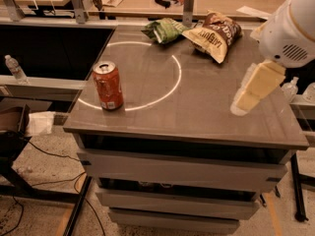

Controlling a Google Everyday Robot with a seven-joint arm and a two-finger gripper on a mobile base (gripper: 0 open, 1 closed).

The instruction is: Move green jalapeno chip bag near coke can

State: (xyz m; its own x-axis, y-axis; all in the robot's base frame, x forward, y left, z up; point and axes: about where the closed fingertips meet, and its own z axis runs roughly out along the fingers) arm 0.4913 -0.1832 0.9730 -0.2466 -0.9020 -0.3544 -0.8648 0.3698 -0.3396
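The green jalapeno chip bag [165, 30] lies crumpled at the far edge of the grey table [197, 117]. The coke can [108, 85] stands upright near the table's front left, on a white circle line. My gripper [246, 100] hangs over the right side of the table, its cream-coloured fingers pointing down and to the left. It is far from both the bag and the can and holds nothing I can see.
A brown and tan chip bag [214, 34] lies just right of the green bag. Drawers sit under the tabletop. A water bottle [15, 69] stands on a ledge at left, and another bottle [289, 88] stands at the right edge. Desks run behind.
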